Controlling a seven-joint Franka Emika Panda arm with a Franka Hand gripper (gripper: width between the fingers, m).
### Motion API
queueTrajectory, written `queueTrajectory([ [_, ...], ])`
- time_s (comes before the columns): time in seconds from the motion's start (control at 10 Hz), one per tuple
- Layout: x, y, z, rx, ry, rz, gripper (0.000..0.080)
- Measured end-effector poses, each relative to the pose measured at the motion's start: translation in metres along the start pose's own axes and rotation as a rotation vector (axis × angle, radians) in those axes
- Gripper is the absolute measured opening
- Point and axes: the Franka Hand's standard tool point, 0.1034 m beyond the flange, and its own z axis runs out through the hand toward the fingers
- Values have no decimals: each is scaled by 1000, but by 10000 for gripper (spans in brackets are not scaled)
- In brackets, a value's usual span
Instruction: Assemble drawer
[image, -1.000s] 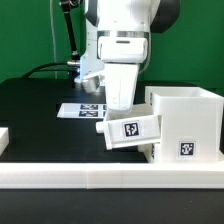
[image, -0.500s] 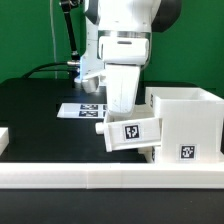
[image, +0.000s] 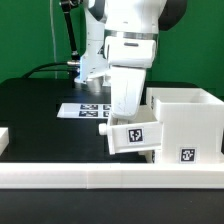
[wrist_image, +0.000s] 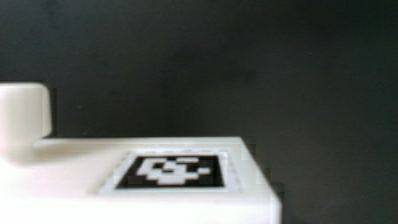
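The drawer's tall white housing (image: 190, 120) stands at the exterior view's right, with its open side facing left. A small white tray (image: 132, 136) with a square tag hangs tilted just above the table, its right end at the housing's opening. My gripper (image: 127, 120) comes down onto the tray from above and is shut on it; the tray hides the fingertips. In the wrist view the tray (wrist_image: 89, 165) and its tag (wrist_image: 173, 169) fill the near part of the picture over the black table. A second tray sits in the housing's lower slot.
The marker board (image: 88, 110) lies flat on the black table behind the arm. A long low white border wall (image: 100, 178) runs along the front. A small white piece (image: 4, 138) shows at the exterior view's left edge. A cable trails at the back left.
The arm and the tray have shifted slightly to the exterior view's right, toward the housing, and the tray's right end sits closer into the opening.
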Motion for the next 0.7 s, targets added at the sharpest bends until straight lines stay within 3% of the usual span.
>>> queueTrajectory([
  [0.4,0,0,0,0,0,-5,41],
  [0.7,0,2,-1,21,-15,-24,42],
])
